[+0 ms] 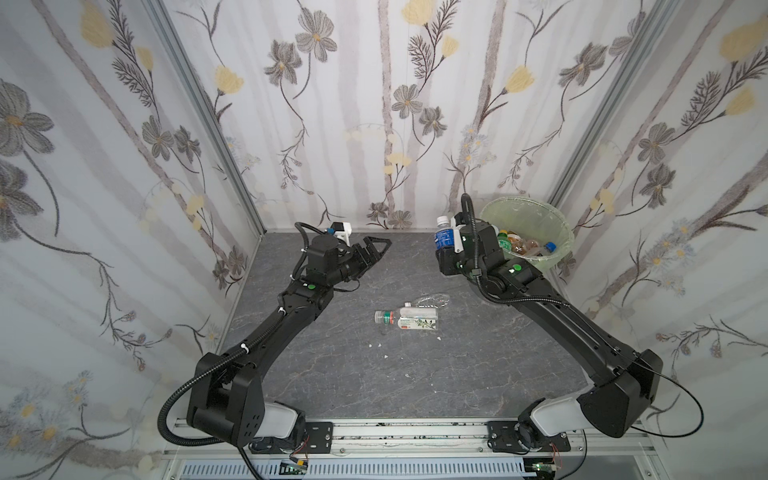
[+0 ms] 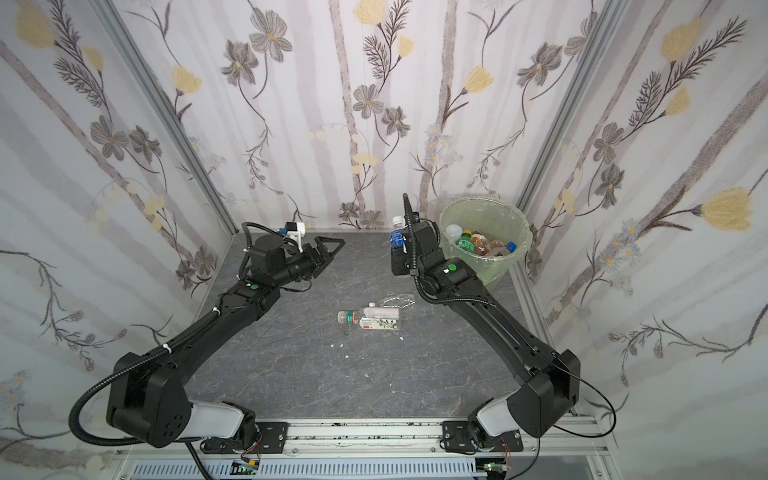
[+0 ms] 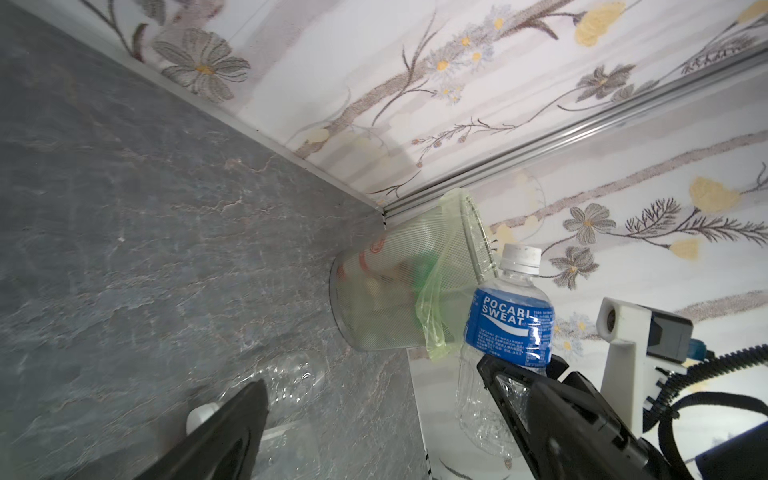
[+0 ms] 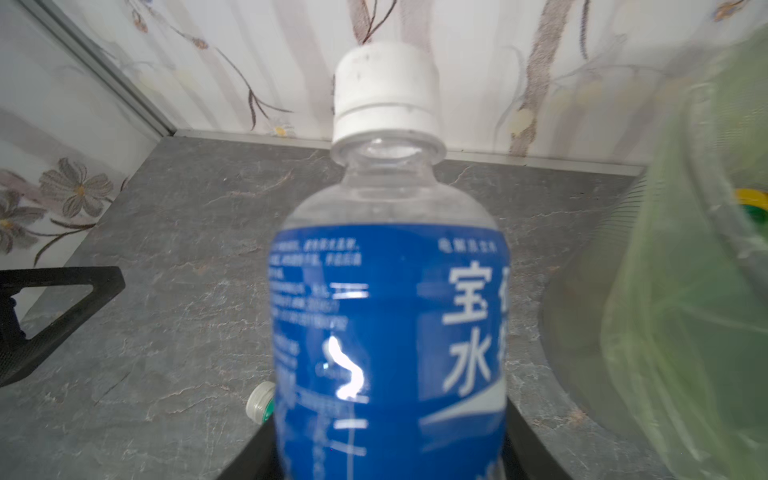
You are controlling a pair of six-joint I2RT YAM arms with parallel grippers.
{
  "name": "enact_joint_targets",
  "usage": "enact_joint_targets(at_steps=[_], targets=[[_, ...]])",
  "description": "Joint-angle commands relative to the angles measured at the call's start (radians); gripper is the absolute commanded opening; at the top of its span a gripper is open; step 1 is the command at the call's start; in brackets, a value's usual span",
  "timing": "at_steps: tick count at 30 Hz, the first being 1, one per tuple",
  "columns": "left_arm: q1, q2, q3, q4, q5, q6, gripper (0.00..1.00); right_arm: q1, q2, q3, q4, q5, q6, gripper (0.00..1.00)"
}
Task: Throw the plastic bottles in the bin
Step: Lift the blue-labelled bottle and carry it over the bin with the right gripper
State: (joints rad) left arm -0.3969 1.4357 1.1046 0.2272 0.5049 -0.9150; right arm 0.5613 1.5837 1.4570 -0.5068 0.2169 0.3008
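Blue-labelled and white-capped, the Pocari Sweat bottle is tipped well over, pinched low on its clear body by the right jaws. It is just beside the bin, level with the rim but not yet over it. Released here, it would likely drop to the surface or glance off the rim. A sideways carry held too low could snag the loose green liner or tip the bin. The thin body may also buckle and slip. The left jaws hang spread and empty, well apart. A few more bottles lie mid-surface.
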Motion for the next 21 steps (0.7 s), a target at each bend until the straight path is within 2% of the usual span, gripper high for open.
enact_joint_targets(at_steps=[1, 10, 15, 21], targets=[[-0.045, 0.062, 0.094, 0.013, -0.009, 0.037, 1.0, -0.049, -0.049, 0.043, -0.023, 0.015, -0.029, 0.54], [-0.15, 0.181, 0.289, 0.015, -0.012, 0.09, 1.0, -0.279, -0.184, 0.194, -0.079, 0.063, -0.059, 0.54], [-0.169, 0.212, 0.335, 0.013, -0.006, 0.1, 1.0, -0.418, -0.267, 0.267, -0.07, 0.073, -0.078, 0.54], [-0.171, 0.229, 0.345, 0.015, -0.006, 0.106, 1.0, -0.495, -0.304, 0.336, -0.042, 0.121, -0.11, 0.53]])
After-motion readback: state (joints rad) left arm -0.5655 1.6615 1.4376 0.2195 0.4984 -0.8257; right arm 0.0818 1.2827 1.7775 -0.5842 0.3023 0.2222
